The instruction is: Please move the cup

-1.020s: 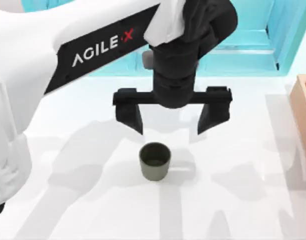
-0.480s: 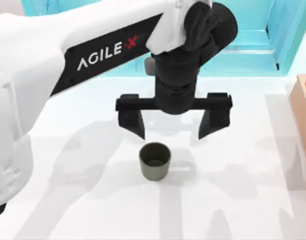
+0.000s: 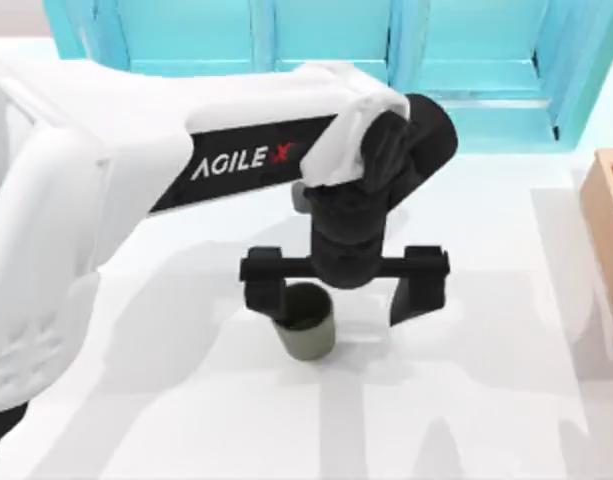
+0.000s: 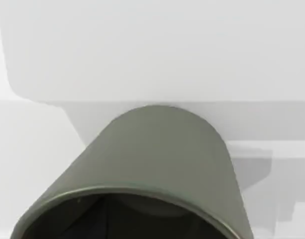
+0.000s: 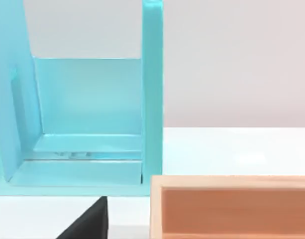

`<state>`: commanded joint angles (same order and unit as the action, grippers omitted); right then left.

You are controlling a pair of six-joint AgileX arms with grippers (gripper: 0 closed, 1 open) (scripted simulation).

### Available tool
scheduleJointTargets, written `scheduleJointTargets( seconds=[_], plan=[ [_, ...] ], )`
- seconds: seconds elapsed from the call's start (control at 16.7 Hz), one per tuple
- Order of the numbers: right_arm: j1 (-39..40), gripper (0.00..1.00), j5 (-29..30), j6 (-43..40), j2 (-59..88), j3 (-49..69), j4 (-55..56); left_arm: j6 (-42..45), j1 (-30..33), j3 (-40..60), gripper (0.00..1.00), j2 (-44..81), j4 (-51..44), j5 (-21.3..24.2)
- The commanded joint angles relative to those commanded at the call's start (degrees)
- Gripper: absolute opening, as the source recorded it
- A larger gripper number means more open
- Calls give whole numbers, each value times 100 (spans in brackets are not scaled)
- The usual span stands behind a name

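Your left gripper (image 3: pixel 344 300) hangs low over the white table (image 3: pixel 466 400), fingers spread wide. See the cup (image 3: pixel 306 325) — it stands upright near the table's middle, tucked against the left finger (image 3: pixel 269 298), not squeezed.

We see a plain white counter (image 3: pixel 466 420) crossed by soft grey shadows, lit evenly from above. Along its far edge stands a turquoise shelf unit (image 3: pixel 466 60) with upright dividers and open compartments; from the right wrist view we see one of its compartments (image 5: pixel 87 99) with a low step at the base. At the counter's right edge sits a wooden box (image 3: pixel 608 215), its pale orange wall (image 5: pixel 232 209) just beside the turquoise frame. Behind them rises a bare light-grey wall (image 5: pixel 237 59).
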<state>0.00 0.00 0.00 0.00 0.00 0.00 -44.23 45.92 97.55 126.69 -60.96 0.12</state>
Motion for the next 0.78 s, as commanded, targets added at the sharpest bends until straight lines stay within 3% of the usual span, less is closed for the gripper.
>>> scheduleJointTargets(
  seconds=[0.36,0.78],
  plan=[
    [0,100,0,0,0,0,0,0,1,-137,100,24,161,0],
    [0,100,0,0,0,0,0,0,1,-137,47,24,161,0]
  ],
)
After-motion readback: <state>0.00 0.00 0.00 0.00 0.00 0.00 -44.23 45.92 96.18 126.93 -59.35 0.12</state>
